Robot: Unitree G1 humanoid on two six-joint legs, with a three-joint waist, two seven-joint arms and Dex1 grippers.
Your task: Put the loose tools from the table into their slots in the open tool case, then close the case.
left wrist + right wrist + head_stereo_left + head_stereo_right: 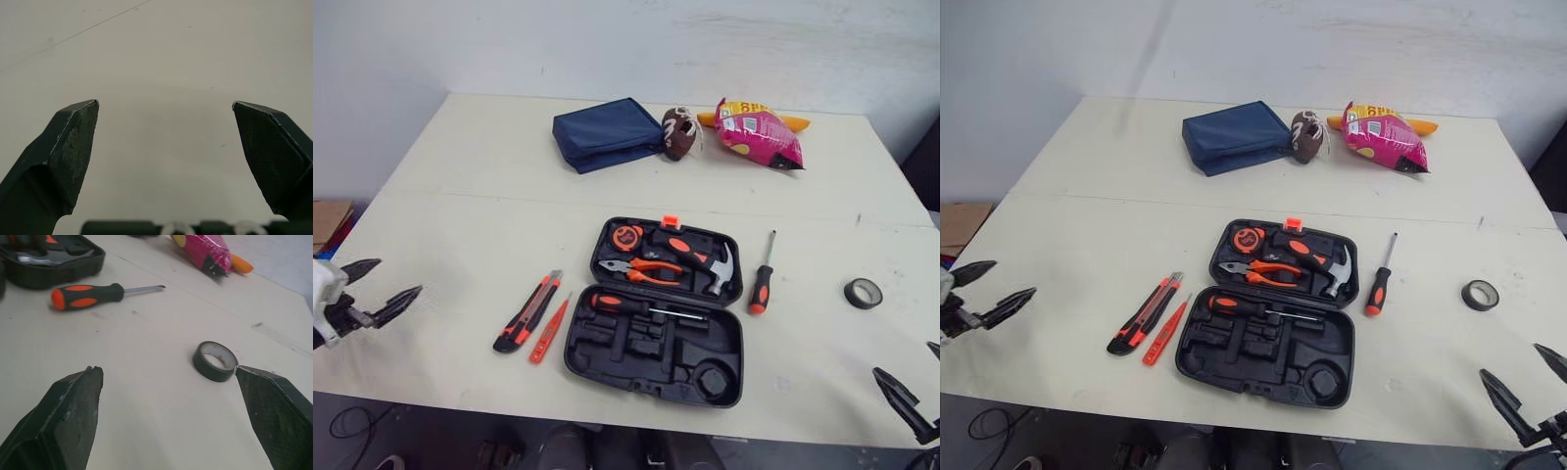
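Desk (460, 196): pale top, carrying all the items listed.
Tool case (656, 338): black, open and lying flat near the desk's middle, toward the near edge.
Case contents: tape measure (626, 237), pliers (641, 269) and hammer (705, 259) in the far half; one slotted screwdriver (636, 305) in the near half.
Loose screwdriver (762, 282): on the desk just beside the case's right side.
Utility knife (527, 311): left of the case, with a slim orange tool (549, 328) between them.
Tape roll (864, 292): near the desk's right edge.
Left claw (399, 276): released, fingers spread wide, grasping nothing; at the desk's left edge, well apart from the case, with the knife between them.
Right claw (167, 368): released, empty; at the near right corner, the tape roll near it, the loose screwdriver farther off.
Far edge: blue pouch (605, 134), small football (678, 133), pink snack bag (759, 132).
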